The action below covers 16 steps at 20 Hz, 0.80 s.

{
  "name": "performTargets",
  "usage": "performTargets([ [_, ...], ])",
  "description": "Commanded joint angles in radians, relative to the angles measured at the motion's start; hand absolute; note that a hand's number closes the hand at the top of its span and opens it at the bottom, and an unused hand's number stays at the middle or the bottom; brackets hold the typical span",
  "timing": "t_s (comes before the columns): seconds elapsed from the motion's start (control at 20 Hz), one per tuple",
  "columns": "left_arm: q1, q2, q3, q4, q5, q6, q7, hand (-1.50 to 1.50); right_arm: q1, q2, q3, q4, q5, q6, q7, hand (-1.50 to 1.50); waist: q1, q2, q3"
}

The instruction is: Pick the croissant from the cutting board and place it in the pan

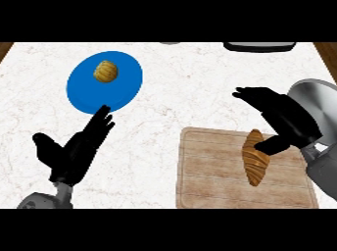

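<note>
The black right hand (287,117), fingers apart, hangs at the top of the long brown croissant (255,162) on the tan wooden cutting board (207,169), the round grey metal pan (329,105) at two o'clock from it.

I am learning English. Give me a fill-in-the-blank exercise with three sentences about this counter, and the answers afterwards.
1. The croissant lies on the wooden ____.
2. The small brown roll sits on a plate of ____ colour.
3. Just to the right of the right hand stands the grey ____.
Missing words: cutting board; blue; pan.
</note>
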Motion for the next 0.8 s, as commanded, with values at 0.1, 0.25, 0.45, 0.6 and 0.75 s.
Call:
performTargets([
  [0.1,-0.020,-0.001,-0.001,-0.004,0.013,-0.010,0.033,0.00,-0.126,-0.076,0.171,-0.031,0.185,0.333,0.327,-1.50,0.015,-0.008,-0.006],
  [0.25,0.000,-0.003,0.002,0.004,0.013,-0.011,0.021,0.00,-0.162,-0.003,0.246,-0.075,0.204,0.517,0.507,-1.50,0.017,-0.007,-0.004],
  [0.45,-0.033,-0.014,0.005,-0.017,0.000,0.009,0.026,0.00,-0.181,0.120,0.304,-0.061,0.165,0.759,0.719,-1.50,0.012,-0.003,0.000],
  [0.6,-0.029,-0.032,0.001,0.028,-0.006,0.001,0.006,0.00,-0.181,0.262,0.303,-0.078,0.118,0.899,0.904,-1.50,-0.003,0.001,0.003],
  [0.75,-0.044,-0.024,0.026,0.087,0.000,-0.032,-0.015,0.00,-0.168,0.394,0.290,-0.030,0.101,0.968,1.053,-1.50,-0.007,0.005,0.003],
])
